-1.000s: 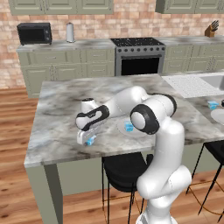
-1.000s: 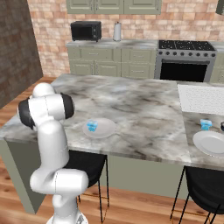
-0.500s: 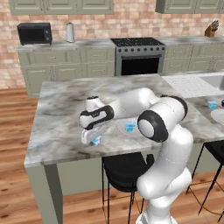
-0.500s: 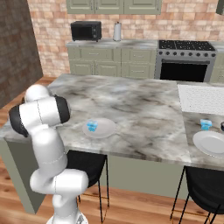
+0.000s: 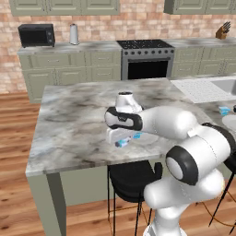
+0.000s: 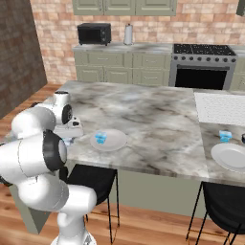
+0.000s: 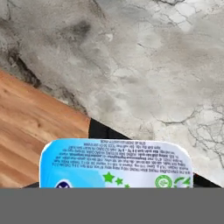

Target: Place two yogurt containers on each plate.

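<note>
Grip: end effector (image 5: 120, 142) clamped on a yogurt tub (image 5: 122, 142), hanging at the near edge of the surface (image 5: 73, 124); in the hand view the tub's printed lid (image 7: 116, 164) sits right at the camera, which fits a tub pinched between the fingers rather than merely beside them.

Height: whether the held tub is lifted clear or touching the marble, I cannot tell; the black stool (image 5: 131, 174) below the edge shows past it.

Reason for hold: judged as the pick-up step, with the tub taken from the edge so it can be carried to a plate that is short of its pair.

Near plate: at about 3 o'clock from the hand in the right base view, the near plate (image 6: 115, 140) lies close to the front edge and carries one blue tub (image 6: 100, 138) toward its 9 o'clock side, leaving bare dish for a second.

Likely target: that bare half is probably where the held tub belongs.

Far plate: well apart, at the 3 o'clock end of the surface, a second plate (image 6: 230, 156) looks bare.

Loose tub: another yogurt container (image 6: 224, 136) stands just beyond that plate at its 12 o'clock, on the marble and not on the dish.

Progress: early by my reckoning, with one tub plated.

Risk: small tub, narrow hold; a tilt could tip it when set down.
</note>
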